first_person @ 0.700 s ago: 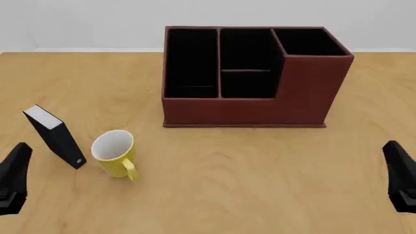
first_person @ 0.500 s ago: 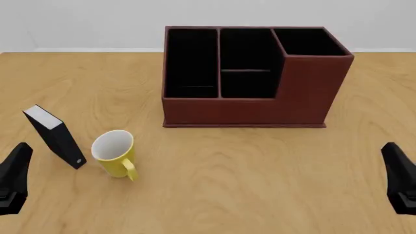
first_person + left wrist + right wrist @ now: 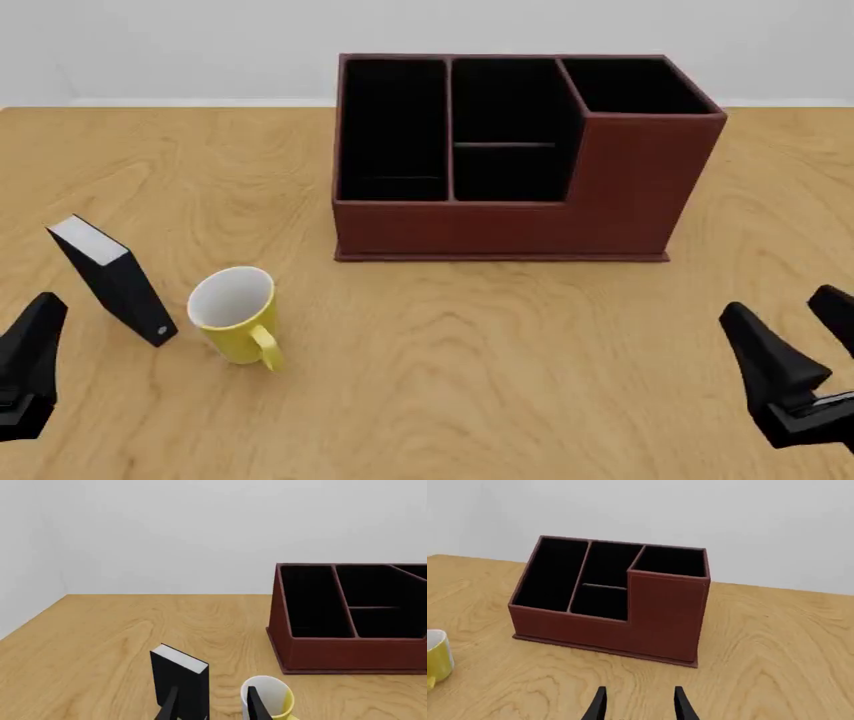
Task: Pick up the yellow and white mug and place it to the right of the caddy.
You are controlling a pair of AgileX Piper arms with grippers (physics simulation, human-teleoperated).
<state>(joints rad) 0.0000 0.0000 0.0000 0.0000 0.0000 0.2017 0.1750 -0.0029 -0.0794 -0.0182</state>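
The yellow and white mug [image 3: 234,315] stands upright on the table [image 3: 467,350], front-left of the caddy [image 3: 514,160], handle toward the arms. The left gripper [image 3: 210,705] sits nearest, fingers apart, holding nothing. I'd close on the rim or wall rather than the handle. The black box [image 3: 114,280] stands just beside the mug (little room that side). The right gripper [image 3: 638,705] is open too, empty, well apart from the mug.
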